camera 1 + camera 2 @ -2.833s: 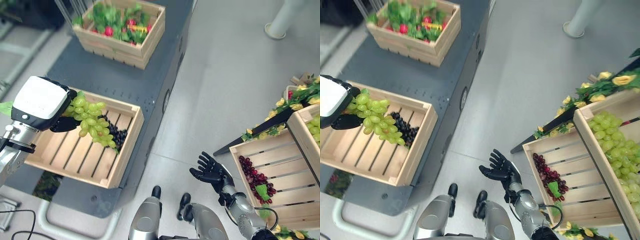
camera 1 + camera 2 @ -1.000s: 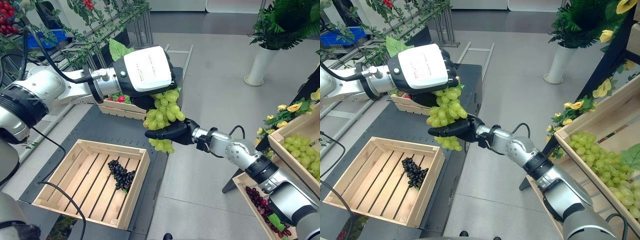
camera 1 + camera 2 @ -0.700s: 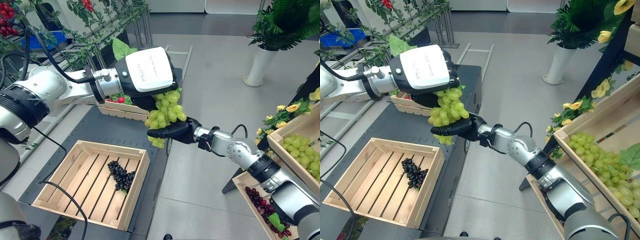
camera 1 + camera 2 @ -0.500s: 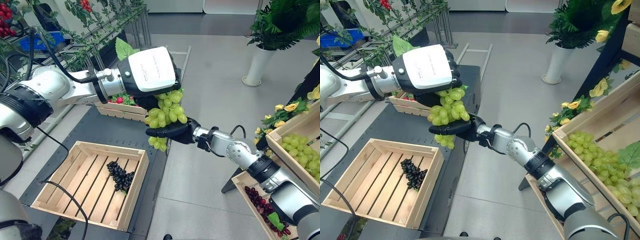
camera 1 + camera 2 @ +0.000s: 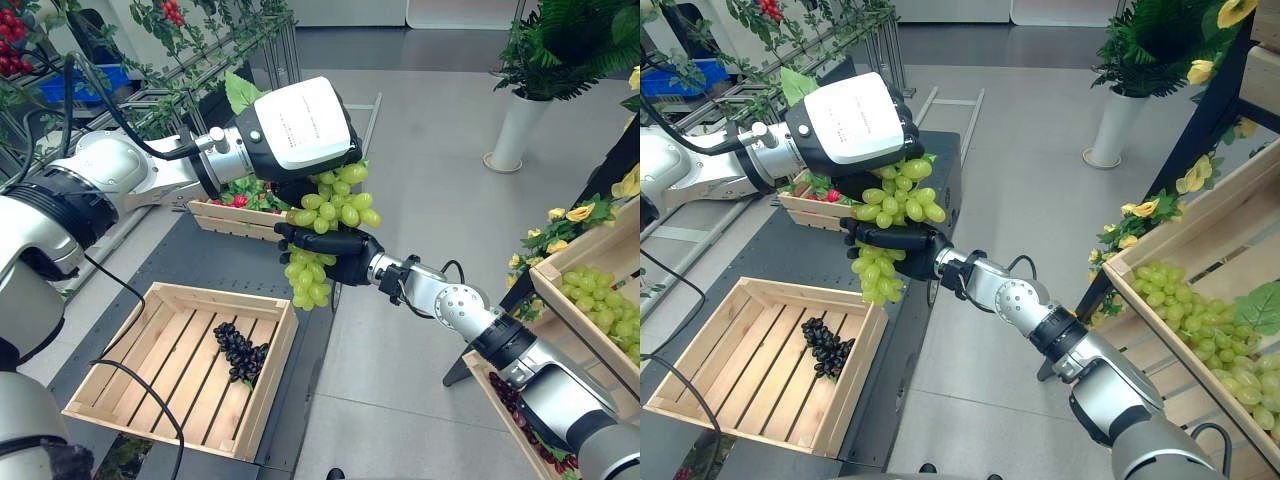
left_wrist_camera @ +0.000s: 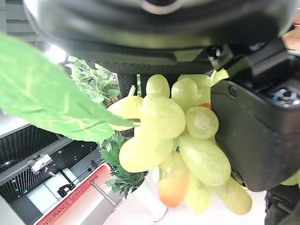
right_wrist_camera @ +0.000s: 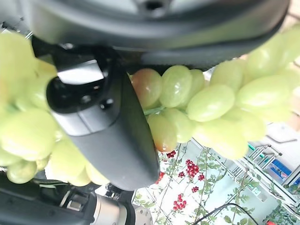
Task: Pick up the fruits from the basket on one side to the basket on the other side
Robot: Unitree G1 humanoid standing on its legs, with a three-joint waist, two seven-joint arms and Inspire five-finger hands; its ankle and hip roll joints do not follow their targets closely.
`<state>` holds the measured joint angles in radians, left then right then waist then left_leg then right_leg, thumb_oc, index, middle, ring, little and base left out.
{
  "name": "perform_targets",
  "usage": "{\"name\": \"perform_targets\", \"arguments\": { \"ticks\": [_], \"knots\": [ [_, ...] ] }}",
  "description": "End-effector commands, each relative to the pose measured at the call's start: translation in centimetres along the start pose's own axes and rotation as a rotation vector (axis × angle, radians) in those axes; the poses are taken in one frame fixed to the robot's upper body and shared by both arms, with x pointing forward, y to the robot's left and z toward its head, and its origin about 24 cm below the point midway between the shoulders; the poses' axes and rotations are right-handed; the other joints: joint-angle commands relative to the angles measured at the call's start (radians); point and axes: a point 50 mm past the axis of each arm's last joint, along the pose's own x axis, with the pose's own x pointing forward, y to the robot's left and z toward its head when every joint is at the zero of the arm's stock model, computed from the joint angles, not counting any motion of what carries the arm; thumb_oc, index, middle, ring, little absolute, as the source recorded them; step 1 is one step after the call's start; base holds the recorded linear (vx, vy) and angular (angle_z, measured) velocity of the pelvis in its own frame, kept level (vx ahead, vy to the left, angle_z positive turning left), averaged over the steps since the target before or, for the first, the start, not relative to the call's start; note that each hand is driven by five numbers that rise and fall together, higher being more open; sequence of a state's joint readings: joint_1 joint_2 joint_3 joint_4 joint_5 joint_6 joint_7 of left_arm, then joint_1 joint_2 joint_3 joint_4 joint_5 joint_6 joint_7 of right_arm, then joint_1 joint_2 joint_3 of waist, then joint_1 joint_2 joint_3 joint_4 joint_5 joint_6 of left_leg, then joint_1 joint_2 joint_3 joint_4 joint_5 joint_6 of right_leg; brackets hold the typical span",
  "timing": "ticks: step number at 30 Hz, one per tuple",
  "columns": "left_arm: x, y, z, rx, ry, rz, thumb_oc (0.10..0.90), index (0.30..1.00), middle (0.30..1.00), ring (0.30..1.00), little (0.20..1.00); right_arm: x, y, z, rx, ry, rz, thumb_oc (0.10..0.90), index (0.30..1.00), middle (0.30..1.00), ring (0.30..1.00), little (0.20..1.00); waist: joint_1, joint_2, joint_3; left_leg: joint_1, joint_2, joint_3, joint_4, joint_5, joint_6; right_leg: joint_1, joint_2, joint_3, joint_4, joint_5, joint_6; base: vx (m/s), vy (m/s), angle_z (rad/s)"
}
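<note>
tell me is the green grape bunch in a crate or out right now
Out. The green grape bunch hangs in the air between the left hand and right hand, above the dark cart beyond the wooden crate.

A bunch of green grapes (image 5: 325, 225) hangs in the air above the dark cart, its lower half drooping below the upper cluster — one or two grapes show a reddish blush. A small bunch of dark grapes (image 5: 240, 350) lies on the slats of the wooden crate (image 5: 110, 372) on the left — near its right wall. On the right, another crate (image 5: 1160, 290) holds green grapes.
</note>
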<state>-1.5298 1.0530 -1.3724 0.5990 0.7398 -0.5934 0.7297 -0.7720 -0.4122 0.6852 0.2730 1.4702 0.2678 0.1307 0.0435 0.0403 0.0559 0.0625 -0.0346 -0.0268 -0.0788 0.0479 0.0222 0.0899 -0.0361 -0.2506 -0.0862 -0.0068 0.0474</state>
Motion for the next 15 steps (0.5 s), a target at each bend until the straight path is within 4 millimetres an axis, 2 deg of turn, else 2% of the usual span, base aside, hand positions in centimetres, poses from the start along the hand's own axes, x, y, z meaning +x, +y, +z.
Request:
{"name": "perform_targets", "arguments": {
  "ticks": [1,3,4,5,6,7,11,15],
  "knots": [
    [-1.4,3.8,-7.0,0.159,0.334,0.100,0.408,0.312,0.312,0.312,0.312,0.3,2.7,4.9,0.100,-0.295,0.179,0.400,0.300,0.300,0.300,0.300,0.020,-0.012,-0.129,0.007,-0.016,0.028,-0.008,-0.040,-0.031,-0.003,-0.044,0.019,-0.001,0.044,0.033,0.00,0.000,0.00],
    [-1.8,3.7,-7.2,0.156,0.357,0.087,0.450,0.375,0.375,0.375,0.375,0.0,2.3,5.1,0.109,-0.312,0.177,0.400,0.300,0.300,0.300,0.300,0.019,-0.012,-0.129,0.007,-0.015,0.031,-0.008,-0.041,-0.032,-0.003,-0.044,0.019,-0.001,0.044,0.033,0.00,0.000,0.00],
    [-2.2,3.2,-7.5,0.160,0.391,0.037,0.535,0.502,0.502,0.502,0.502,-0.2,2.2,5.5,0.120,-0.335,0.183,0.400,0.300,0.300,0.300,0.300,0.018,-0.013,-0.128,0.008,-0.014,0.031,-0.008,-0.042,-0.031,-0.003,-0.043,0.020,-0.001,0.044,0.033,0.00,0.000,0.00],
    [-2.5,2.9,-7.6,0.163,0.402,0.017,0.551,0.526,0.526,0.526,0.526,-0.3,2.1,5.6,0.120,-0.341,0.185,0.400,0.300,0.300,0.300,0.300,0.017,-0.013,-0.127,0.008,-0.013,0.032,-0.008,-0.042,-0.032,-0.002,-0.042,0.021,-0.001,0.044,0.033,0.00,0.000,0.00],
    [-2.7,2.7,-7.7,0.163,0.416,-0.003,0.587,0.580,0.580,0.580,0.580,-0.4,2.0,5.8,0.117,-0.348,0.187,0.400,0.300,0.300,0.300,0.300,0.016,-0.013,-0.127,0.009,-0.013,0.033,-0.008,-0.042,-0.032,-0.002,-0.042,0.021,-0.001,0.044,0.033,0.00,0.000,0.00],
    [-3.4,2.0,-7.8,0.154,0.459,-0.051,0.800,0.900,0.900,0.900,0.900,-0.7,1.9,6.1,0.105,-0.366,0.189,0.400,0.300,0.300,0.300,0.300,0.013,-0.015,-0.127,0.010,-0.013,0.035,-0.008,-0.043,-0.032,-0.002,-0.041,0.024,-0.001,0.045,0.033,0.00,0.000,0.00],
    [-5.0,0.8,-8.1,0.143,0.530,-0.106,0.800,0.900,0.900,0.900,0.900,-1.3,1.4,7.2,0.001,-0.370,0.150,0.400,0.300,0.300,0.300,0.300,0.007,-0.015,-0.126,0.010,-0.011,0.040,-0.008,-0.043,-0.033,-0.003,-0.040,0.029,-0.001,0.046,0.032,0.00,0.000,0.00],
    [-5.7,-0.8,-7.4,0.118,0.532,-0.169,0.800,0.900,0.900,0.900,0.900,-2.7,-0.3,9.5,-0.092,-0.384,0.075,0.400,0.300,0.300,0.300,0.300,0.002,-0.019,-0.129,0.014,-0.008,0.044,-0.008,-0.045,-0.034,-0.001,-0.038,0.032,-0.001,0.048,0.031,0.00,0.000,0.00]
  ]
}}
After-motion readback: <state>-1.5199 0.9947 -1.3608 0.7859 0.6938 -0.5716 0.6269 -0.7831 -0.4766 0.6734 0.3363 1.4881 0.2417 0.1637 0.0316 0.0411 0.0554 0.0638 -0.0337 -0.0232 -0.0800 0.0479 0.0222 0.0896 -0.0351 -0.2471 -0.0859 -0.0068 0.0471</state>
